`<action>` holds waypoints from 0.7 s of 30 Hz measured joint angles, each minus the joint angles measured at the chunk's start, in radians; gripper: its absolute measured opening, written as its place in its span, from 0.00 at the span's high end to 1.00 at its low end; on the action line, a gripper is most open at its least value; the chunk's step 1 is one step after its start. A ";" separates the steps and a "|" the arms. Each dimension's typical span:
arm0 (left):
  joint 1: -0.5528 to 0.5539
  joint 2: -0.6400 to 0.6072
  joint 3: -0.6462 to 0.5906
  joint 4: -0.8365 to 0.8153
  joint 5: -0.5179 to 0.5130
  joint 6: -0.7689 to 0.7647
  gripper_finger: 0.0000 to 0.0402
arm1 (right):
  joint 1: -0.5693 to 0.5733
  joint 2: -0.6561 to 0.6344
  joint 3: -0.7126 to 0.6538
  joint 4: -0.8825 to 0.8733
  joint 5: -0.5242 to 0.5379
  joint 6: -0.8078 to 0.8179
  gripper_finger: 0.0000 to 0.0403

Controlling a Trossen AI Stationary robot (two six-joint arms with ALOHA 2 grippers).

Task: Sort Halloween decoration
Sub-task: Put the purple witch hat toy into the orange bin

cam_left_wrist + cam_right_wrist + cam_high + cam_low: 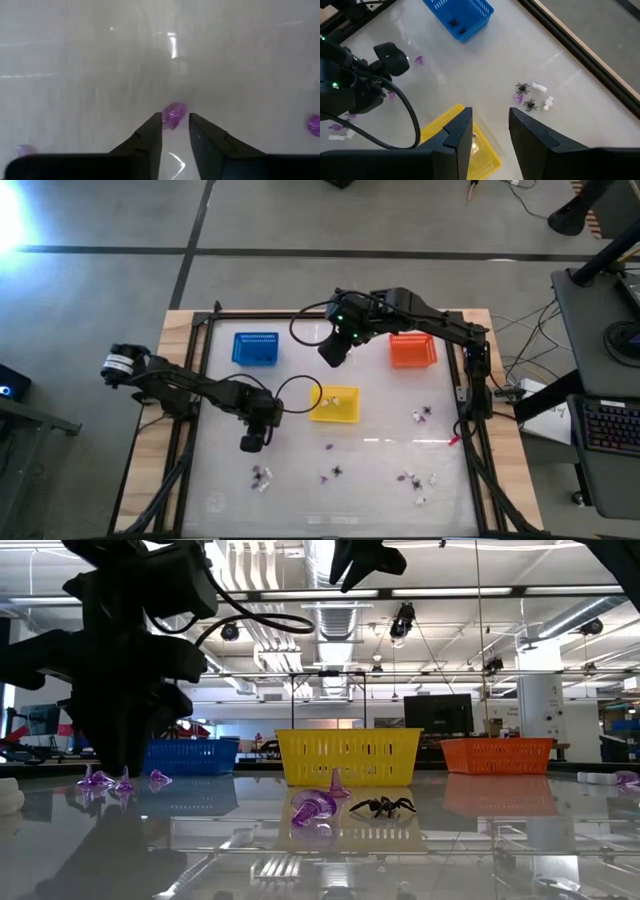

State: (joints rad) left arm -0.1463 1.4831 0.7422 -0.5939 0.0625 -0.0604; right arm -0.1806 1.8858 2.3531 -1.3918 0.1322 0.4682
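The Halloween decoration lies scattered as tiny purple, black and white trinkets on the pale table top [380, 460]. My left gripper [175, 120] points down at the table's near left, closing on a purple trinket [173, 114]. More purple trinkets [100, 780] lie close beside it. A purple trinket [315, 808] and a black spider [383, 806] rest in front of the yellow basket [335, 405]. My right gripper [490, 125] hangs open and high above the table, between the blue basket [255, 348] and the orange basket [412, 350]. My left gripper has the purple trinket's two sides [166, 119] between its two fingertips, not yet pinched. The fingers come from above, pointing steeply down. The trinket sits on the table top.
A black frame [470, 380] runs around the table top. A group of black spiders and white trinkets [532, 97] lies at the near right. Black pieces lie inside the blue basket [460, 17]. Open table surface shows in the near middle.
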 joint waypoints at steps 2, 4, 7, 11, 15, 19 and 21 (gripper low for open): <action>0.000 0.000 0.000 0.000 -0.015 0.006 0.86 | 0.000 0.000 0.000 -0.001 0.000 0.000 0.71; 0.000 0.000 0.000 0.000 -0.017 0.016 0.91 | 0.000 0.000 0.000 -0.004 0.000 0.000 0.71; 0.000 0.000 0.000 0.000 -0.016 0.022 0.97 | 0.000 0.000 0.000 -0.010 0.000 0.000 0.71; 0.000 0.000 0.000 0.000 0.004 0.022 0.99 | 0.000 0.000 0.000 -0.010 0.000 0.000 0.71; 0.000 0.000 0.000 -0.001 0.008 0.022 1.00 | 0.000 0.000 0.000 -0.010 0.000 0.000 0.71; 0.000 -0.009 0.003 -0.011 0.008 0.015 1.00 | 0.000 0.000 0.000 -0.010 0.000 0.003 0.71; 0.000 -0.025 0.017 -0.013 0.008 0.009 1.00 | 0.001 -0.001 0.001 -0.011 0.000 0.005 0.71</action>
State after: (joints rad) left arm -0.1459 1.4581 0.7592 -0.6066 0.0707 -0.0514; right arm -0.1792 1.8853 2.3539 -1.4025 0.1326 0.4736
